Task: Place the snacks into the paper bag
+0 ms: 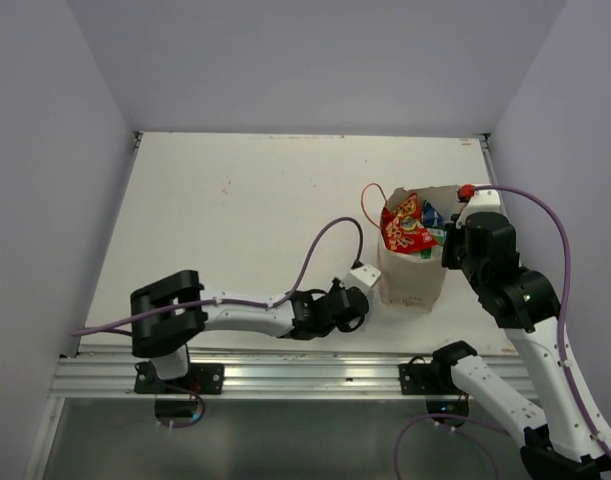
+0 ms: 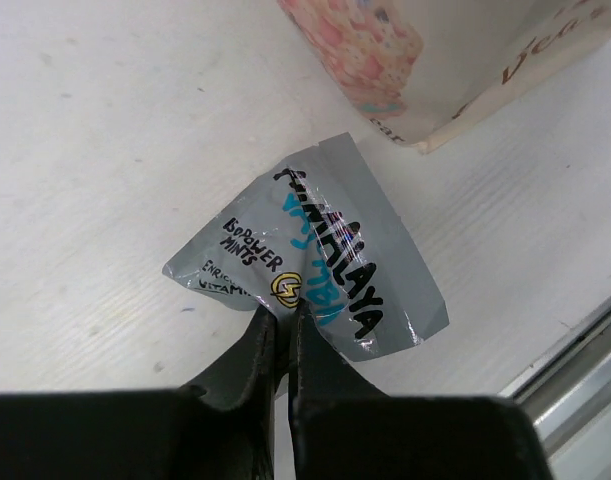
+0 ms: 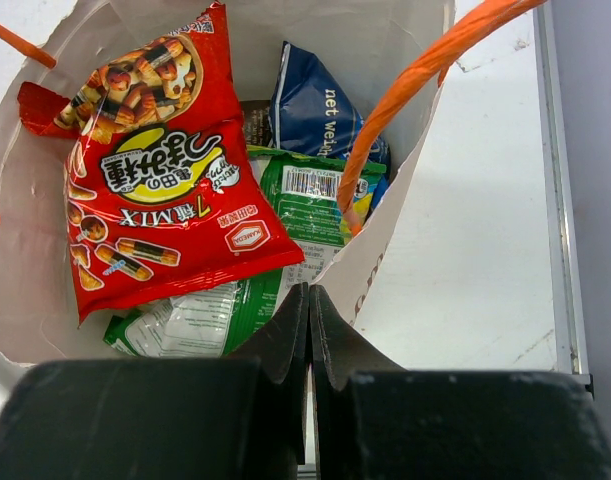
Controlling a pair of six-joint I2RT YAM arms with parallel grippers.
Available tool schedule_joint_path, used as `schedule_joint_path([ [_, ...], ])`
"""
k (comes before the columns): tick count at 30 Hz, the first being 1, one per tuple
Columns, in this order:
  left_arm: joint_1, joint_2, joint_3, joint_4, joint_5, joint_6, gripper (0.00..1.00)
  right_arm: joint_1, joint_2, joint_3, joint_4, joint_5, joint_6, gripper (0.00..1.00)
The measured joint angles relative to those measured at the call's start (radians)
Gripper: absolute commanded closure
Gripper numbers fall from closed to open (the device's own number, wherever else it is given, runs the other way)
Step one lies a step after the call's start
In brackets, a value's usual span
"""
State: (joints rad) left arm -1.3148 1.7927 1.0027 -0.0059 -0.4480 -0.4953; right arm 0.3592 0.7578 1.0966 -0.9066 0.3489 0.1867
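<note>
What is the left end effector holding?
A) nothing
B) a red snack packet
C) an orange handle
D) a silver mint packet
D: the left end effector is pinched shut on the edge of the silver mint packet, near the paper bag.

The top external view looks down from high at the near side, taking in the whole desk (image 1: 235,220). The left wrist view looks along the left tool (image 2: 283,318) from close by, a silver packet (image 2: 325,250) filling its middle, a lower corner of the paper bag (image 2: 465,60) at its top edge. The right wrist view peers steeply past the right tool (image 3: 308,295) into the bag's mouth. All three share the bag.
</note>
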Motion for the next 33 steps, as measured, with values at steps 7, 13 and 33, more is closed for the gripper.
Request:
schedule_joint_path([
  [7,-0.024,-0.347,0.076,-0.147,-0.163,0.018,1.0,0.0,0.0,0.0,0.0,0.0,0.0,1.0],
  [13,-0.023,-0.432,0.279,-0.035,-0.267,0.129,1.0,0.0,0.0,0.0,0.0,0.0,0.0,1.0],
  [33,0.089,0.184,0.729,0.019,-0.089,0.278,0.85,0.0,-0.015,-0.003,-0.005,-0.001,0.0,1.0],
])
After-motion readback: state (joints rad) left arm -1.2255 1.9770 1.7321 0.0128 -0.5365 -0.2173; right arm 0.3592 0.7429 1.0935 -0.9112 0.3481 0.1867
